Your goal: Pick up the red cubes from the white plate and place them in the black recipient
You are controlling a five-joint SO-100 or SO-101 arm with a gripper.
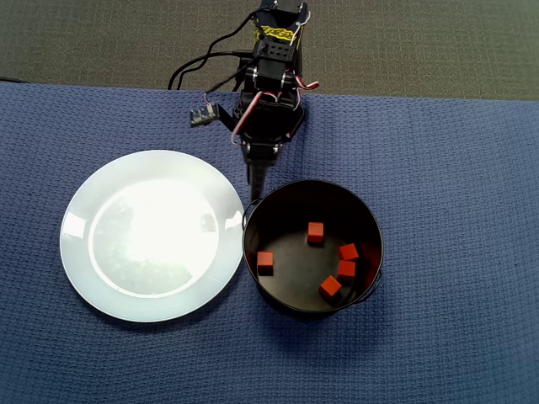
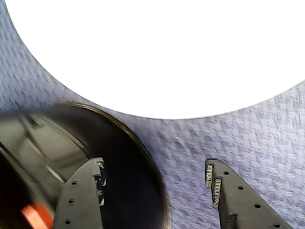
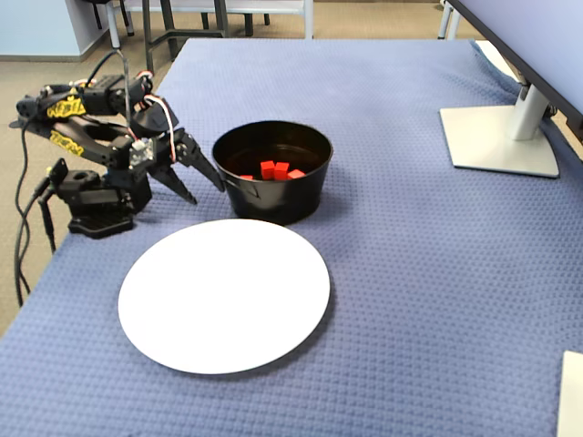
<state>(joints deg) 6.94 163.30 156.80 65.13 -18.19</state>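
Five cubes (image 1: 315, 232) already down in pot (image 1: 370, 220), plate (image 1: 76, 227) bare, pincer (image 3: 202, 185) apart and empty beside pot; probably light, stiff, matte, best nipped across opposite flat faces

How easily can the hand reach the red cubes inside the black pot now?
Probably yes. The hand is open and empty beside the black pot. The pot has no lid, and nothing covers the five red cubes on its bottom. Only its upright wall requires coming from above.
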